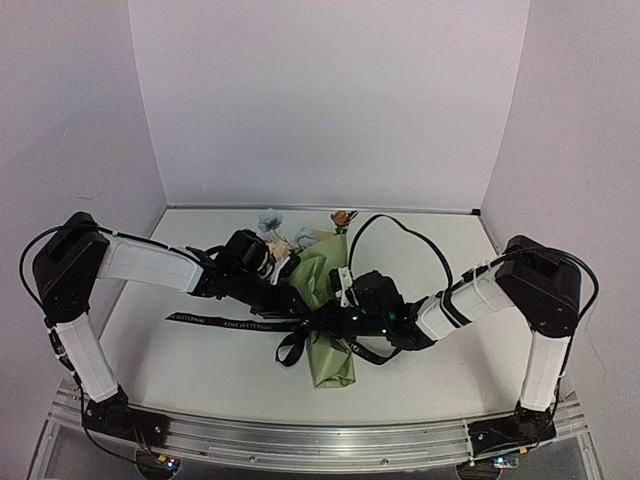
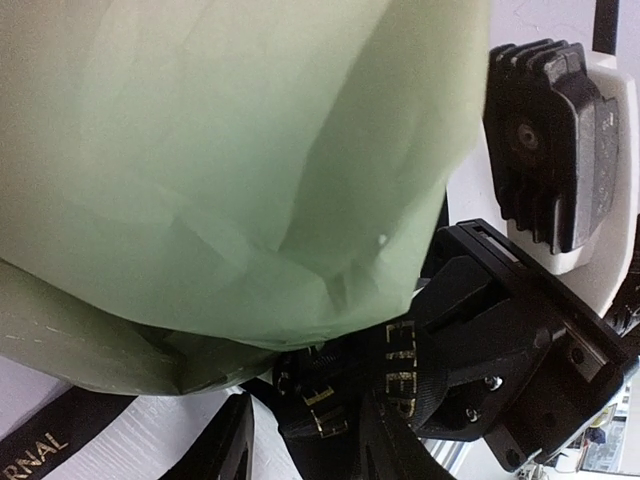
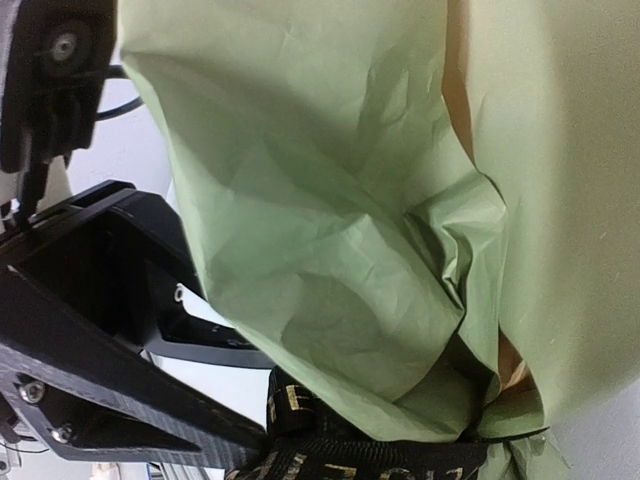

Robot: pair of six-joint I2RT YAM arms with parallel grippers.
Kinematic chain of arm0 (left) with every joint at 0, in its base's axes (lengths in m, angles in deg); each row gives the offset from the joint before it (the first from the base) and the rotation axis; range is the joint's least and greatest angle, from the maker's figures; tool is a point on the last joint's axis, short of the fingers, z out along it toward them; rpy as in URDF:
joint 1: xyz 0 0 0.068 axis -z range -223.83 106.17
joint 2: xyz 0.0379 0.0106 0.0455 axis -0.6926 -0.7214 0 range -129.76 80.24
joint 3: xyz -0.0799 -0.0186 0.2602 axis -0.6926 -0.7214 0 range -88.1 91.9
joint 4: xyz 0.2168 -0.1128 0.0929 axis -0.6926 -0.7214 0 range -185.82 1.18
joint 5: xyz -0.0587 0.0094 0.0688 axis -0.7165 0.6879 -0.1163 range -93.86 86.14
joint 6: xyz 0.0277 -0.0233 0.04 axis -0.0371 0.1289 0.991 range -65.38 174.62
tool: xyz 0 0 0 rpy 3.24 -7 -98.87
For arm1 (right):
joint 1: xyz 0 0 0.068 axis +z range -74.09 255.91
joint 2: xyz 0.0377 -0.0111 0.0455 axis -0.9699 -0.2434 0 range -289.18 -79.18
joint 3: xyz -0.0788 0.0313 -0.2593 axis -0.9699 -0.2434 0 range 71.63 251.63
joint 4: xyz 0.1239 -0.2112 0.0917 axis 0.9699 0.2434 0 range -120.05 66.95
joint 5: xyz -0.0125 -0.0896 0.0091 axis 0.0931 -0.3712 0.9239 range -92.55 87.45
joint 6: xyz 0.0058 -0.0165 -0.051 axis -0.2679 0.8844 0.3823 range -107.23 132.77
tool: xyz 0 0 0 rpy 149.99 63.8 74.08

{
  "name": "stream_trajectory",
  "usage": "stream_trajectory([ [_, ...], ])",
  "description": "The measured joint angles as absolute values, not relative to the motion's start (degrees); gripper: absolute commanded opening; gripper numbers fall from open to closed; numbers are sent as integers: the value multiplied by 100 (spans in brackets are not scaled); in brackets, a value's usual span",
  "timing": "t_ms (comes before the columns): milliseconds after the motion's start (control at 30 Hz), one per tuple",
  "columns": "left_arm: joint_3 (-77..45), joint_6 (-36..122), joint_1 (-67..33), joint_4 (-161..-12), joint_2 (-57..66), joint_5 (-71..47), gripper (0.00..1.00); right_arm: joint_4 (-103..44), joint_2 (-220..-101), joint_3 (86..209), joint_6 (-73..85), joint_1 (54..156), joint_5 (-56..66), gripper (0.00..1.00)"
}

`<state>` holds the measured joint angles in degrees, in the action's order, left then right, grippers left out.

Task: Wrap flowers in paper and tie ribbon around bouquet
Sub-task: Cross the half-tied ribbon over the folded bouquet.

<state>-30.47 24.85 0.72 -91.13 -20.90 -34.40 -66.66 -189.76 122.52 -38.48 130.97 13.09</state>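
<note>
The bouquet lies mid-table, a green paper (image 1: pixel 325 270) cone with blue and orange flowers (image 1: pixel 272 222) poking from its far end. The black lettered ribbon (image 1: pixel 230 322) crosses the cone's waist, and its tail trails left on the table. My left gripper (image 1: pixel 298 298) sits at the cone's left side. Its jaws stand open astride the bunched ribbon (image 2: pixel 400 375), and a strip of table shows beside one finger (image 2: pixel 225 445). From the right, my right gripper (image 1: pixel 340 312) presses against the cone, shut on the ribbon (image 3: pixel 300 455). Paper (image 3: pixel 330 200) fills the right wrist view.
A black cable (image 1: pixel 400 230) loops over the table behind the right arm. White walls close in the back and sides. An aluminium rail (image 1: pixel 300 435) runs along the near edge. Ribbon loops (image 1: pixel 290 350) lie beside the cone's narrow end.
</note>
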Motion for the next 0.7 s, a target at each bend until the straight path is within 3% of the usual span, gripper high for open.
stream_trajectory([
  [200,-3050,2375,72,-8917,-2119,-3538,30,-6663,-18987,12276,-3850,13077,1354,0],
  [433,-3050,2274,61,-8787,-2119,-3600,11,-6663,-18987,12283,-3850,13055,1392,0],
  [700,-3081,2160,46,-8697,-2119,-3635,0,-6663,-18987,12283,-3848,13033,1437,4],
])
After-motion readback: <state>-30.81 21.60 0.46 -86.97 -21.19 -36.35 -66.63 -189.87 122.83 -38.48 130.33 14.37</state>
